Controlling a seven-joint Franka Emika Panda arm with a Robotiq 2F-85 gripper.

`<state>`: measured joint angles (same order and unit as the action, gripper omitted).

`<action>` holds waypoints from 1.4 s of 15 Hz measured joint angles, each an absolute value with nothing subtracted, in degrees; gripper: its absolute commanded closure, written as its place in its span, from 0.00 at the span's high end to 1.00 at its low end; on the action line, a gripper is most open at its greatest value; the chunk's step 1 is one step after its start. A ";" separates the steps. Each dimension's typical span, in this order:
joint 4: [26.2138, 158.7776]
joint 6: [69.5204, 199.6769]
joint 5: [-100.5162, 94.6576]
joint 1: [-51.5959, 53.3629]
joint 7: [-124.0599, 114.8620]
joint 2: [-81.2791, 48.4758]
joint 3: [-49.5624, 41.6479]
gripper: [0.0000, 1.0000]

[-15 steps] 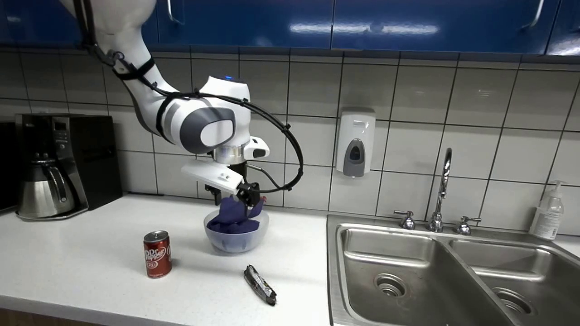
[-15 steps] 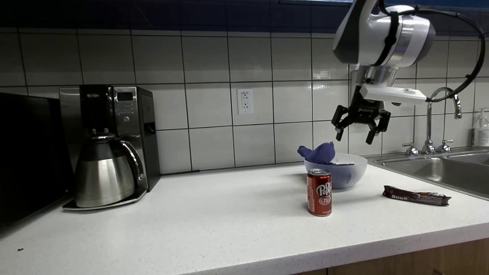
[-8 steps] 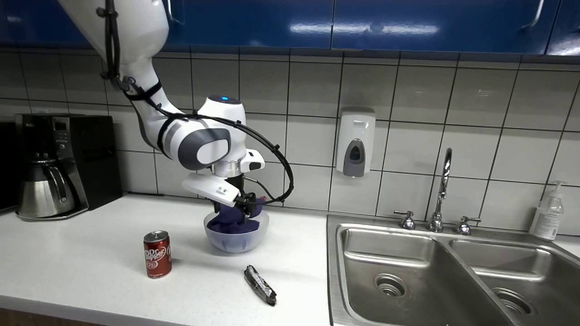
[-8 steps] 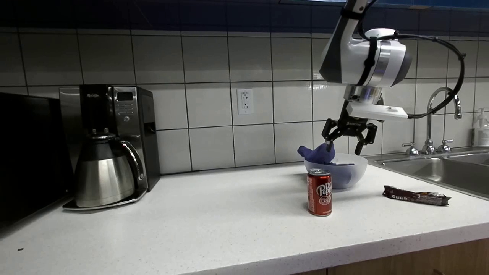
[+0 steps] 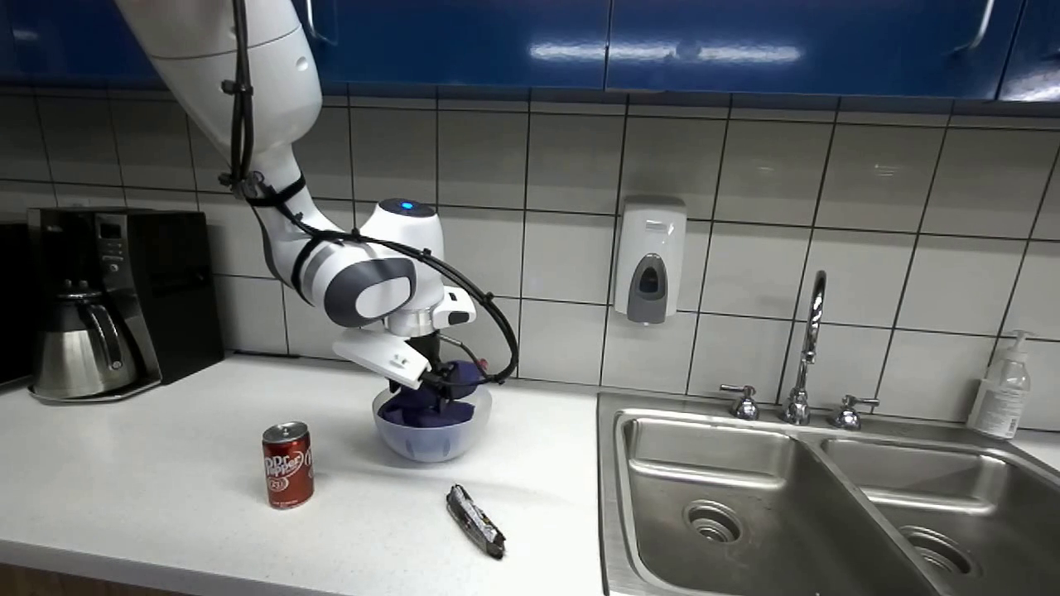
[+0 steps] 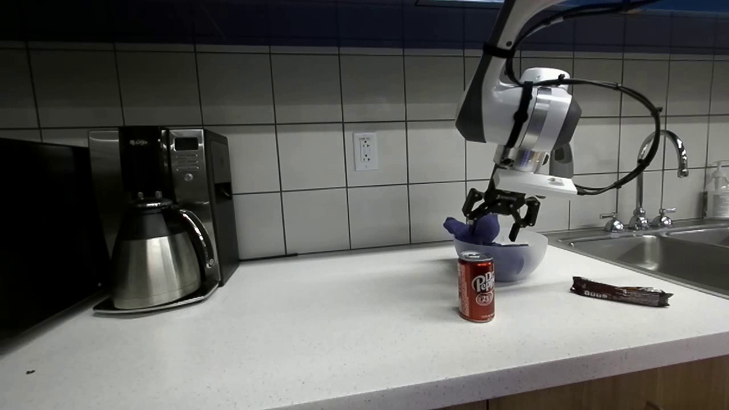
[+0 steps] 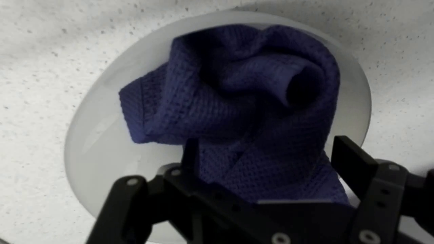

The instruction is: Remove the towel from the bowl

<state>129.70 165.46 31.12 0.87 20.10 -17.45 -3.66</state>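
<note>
Your gripper (image 7: pixel 266 142) has its jaws wide apart, gripping nothing. The towel (image 7: pixel 244 115) lies beneath, across their gap; whether they touch it is not clear.

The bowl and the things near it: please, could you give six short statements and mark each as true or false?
1. The towel lies in the bowl. True.
2. The towel is spread flat. False: it is bunched in folds.
3. The gripper is open. True.
4. The can and the dark packet are on the counter. True.
5. The can lies on its side. False: it stands upright.
6. The dark packet touches the can. False: they are apart.
</note>
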 measured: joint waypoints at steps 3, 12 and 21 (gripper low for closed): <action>128.39 165.61 32.26 0.85 20.13 -19.05 -2.55 1.00; 127.99 168.94 32.24 0.88 20.27 -24.62 -1.88 0.74; 127.37 168.94 32.21 0.82 20.28 -24.60 -2.04 0.05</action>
<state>127.37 168.94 32.21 0.82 20.28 -24.60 -2.04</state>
